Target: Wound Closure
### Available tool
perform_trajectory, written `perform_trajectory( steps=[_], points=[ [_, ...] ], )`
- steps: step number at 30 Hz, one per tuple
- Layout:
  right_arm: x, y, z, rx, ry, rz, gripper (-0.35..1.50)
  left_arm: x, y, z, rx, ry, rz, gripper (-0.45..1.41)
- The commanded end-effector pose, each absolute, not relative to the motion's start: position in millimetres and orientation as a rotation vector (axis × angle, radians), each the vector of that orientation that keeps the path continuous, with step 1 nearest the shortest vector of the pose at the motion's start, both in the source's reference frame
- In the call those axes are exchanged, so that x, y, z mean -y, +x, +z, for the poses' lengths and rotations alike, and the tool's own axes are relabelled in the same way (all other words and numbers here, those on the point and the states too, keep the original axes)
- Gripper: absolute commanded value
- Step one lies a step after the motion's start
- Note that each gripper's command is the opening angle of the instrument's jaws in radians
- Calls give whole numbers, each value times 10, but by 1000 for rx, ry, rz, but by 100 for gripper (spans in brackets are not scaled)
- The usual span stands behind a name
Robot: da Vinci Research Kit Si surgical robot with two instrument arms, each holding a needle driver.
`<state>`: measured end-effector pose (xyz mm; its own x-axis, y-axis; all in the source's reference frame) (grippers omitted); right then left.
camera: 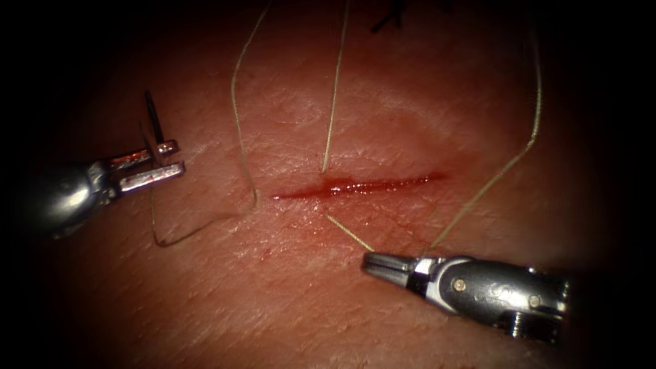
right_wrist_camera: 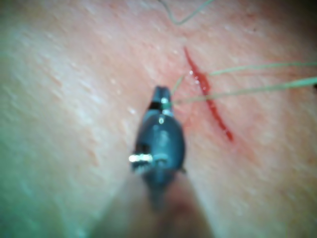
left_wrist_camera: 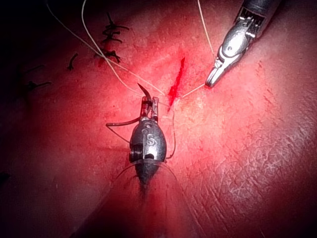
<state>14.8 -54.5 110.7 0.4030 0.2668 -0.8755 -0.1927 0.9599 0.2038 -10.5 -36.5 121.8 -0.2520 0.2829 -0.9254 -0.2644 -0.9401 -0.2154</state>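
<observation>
The cut (camera: 362, 184) runs across the tissue (camera: 287, 301), wet with red fluid. My left tool (camera: 167, 160) sits left of the cut with its jaws shut on the dark curved needle (camera: 152, 113) near mid-curve. The needle is out of the tissue, and one end rises past the jaws (left_wrist_camera: 142, 90). Pale thread (camera: 335, 89) enters the tissue just above the cut and comes out below it (camera: 348, 232). My right tool (camera: 369, 262) lies below the cut, jaws shut on that thread (left_wrist_camera: 194, 90) close to its exit. Another strand (camera: 239, 123) loops back toward the needle.
Dark cut ends of thread (camera: 386, 20) from earlier stitches stand beyond the far side of the cut. A long strand (camera: 526, 137) arcs up to the right from the right tool's wrist.
</observation>
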Motion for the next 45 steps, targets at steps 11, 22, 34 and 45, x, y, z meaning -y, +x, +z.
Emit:
perform_trajectory(
  steps=[11,22,34,45],
  points=[
    [598,136,1066,-1119,96,289,-35,364,-110,1227,22,-1667,2245,-45],
    [621,137,1036,-1124,148,252,-35,365,-109,1228,20,-1666,2246,-45],
    [638,78,1013,-1159,68,163,146,351,-70,1229,-19,-1622,2243,-45],
    [621,27,1045,-1119,71,133,146,339,-25,1221,-90,-1566,2205,-45]
  ],
)
